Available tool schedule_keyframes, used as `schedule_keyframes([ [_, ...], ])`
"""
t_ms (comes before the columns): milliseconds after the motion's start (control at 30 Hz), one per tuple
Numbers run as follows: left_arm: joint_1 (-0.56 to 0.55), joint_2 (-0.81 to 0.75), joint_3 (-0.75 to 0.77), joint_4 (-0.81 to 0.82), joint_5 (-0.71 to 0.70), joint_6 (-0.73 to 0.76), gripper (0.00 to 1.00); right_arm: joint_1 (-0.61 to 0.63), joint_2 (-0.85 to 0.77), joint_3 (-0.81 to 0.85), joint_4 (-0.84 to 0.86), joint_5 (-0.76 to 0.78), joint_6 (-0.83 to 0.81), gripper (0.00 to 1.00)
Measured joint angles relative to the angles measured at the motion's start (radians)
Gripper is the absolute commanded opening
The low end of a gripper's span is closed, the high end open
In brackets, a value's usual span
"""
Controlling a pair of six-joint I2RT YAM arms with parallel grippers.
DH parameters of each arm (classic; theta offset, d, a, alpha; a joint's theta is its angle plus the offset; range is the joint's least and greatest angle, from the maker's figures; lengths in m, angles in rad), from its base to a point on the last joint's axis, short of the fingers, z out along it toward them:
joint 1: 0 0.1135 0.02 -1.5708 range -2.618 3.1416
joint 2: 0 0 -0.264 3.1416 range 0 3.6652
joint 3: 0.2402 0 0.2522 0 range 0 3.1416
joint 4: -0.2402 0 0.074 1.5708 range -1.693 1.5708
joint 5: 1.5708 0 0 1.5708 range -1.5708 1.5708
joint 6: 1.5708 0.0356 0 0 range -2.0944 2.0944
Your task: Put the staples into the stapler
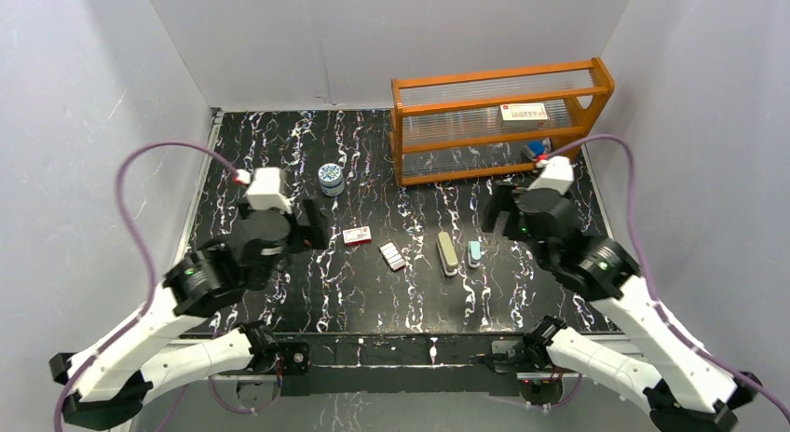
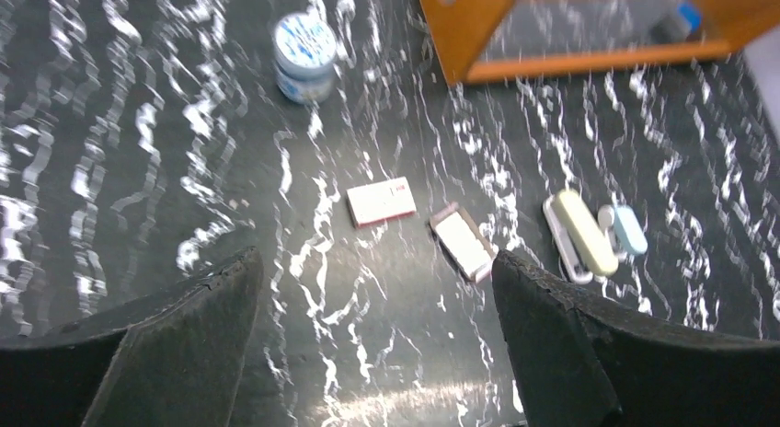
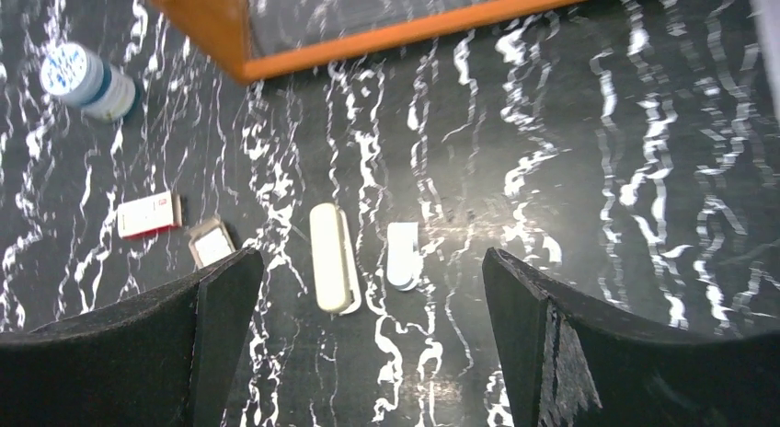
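The stapler (image 1: 447, 252) is a slim beige-grey bar lying on the black marbled table near the middle. The staples (image 1: 392, 256), a small silver-grey block, lie just to its left. My left gripper (image 1: 312, 229) hovers open and empty left of them; its wrist view shows the staples (image 2: 463, 243) and the stapler (image 2: 581, 234) ahead of the open gripper (image 2: 372, 271). My right gripper (image 1: 494, 213) is open and empty to the right of and behind the stapler. Its wrist view shows the stapler (image 3: 333, 257) and the staples (image 3: 211, 246) beyond the open gripper (image 3: 368, 271).
A short light-blue piece (image 1: 474, 254) lies right beside the stapler. A red-and-white box (image 1: 357, 235) sits left of the staples. A round blue-and-white tin (image 1: 331, 178) stands further back. An orange rack (image 1: 494, 115) fills the back right.
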Motion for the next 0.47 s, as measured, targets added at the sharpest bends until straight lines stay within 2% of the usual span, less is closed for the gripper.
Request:
schedule_keyframes([
  [133, 0.0, -0.051, 0.183, -0.102, -0.097, 0.06, 0.93, 0.0, -0.071, 0.117, -0.14, 0.099, -0.003, 0.99],
  [267, 0.0, -0.107, 0.334, -0.169, -0.159, 0.1, 0.93, 0.0, -0.119, 0.224, -0.211, 0.181, -0.025, 0.99],
  [467, 0.001, -0.187, 0.424, -0.216, -0.183, 0.142, 0.94, 0.0, -0.182, 0.277, -0.238, 0.241, -0.068, 0.99],
])
